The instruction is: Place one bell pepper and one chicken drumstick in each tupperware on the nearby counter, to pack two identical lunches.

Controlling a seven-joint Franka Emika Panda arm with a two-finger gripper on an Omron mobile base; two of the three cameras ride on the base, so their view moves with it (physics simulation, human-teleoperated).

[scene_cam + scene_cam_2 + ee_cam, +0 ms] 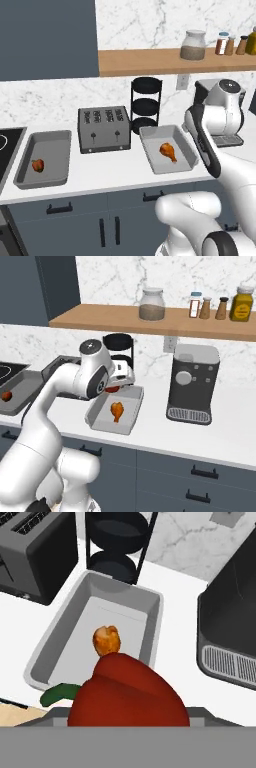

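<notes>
On the white bench (115, 172) we count two grey trays, two red peppers and one drumstick; the left tray (44, 158) holds one pepper (38, 165), and the right tray (168, 148) holds the drumstick (168, 151); the second pepper (128, 694) sits at the hand (116, 387), above the near end of the right tray, with its green stem pointing left in the hand view; we take the hand to be clenched on this pepper, though its fingertips are hidden behind it. Between the trays stands a silver toaster (103, 129); behind the right tray stands a black three-tier rack (145, 104), and to its right a coffee machine (192, 383); a wooden shelf (150, 321) above carries a jar (151, 304) and four spice bottles. Our arm bends forward over the right tray, wrist turned down toward it.
</notes>
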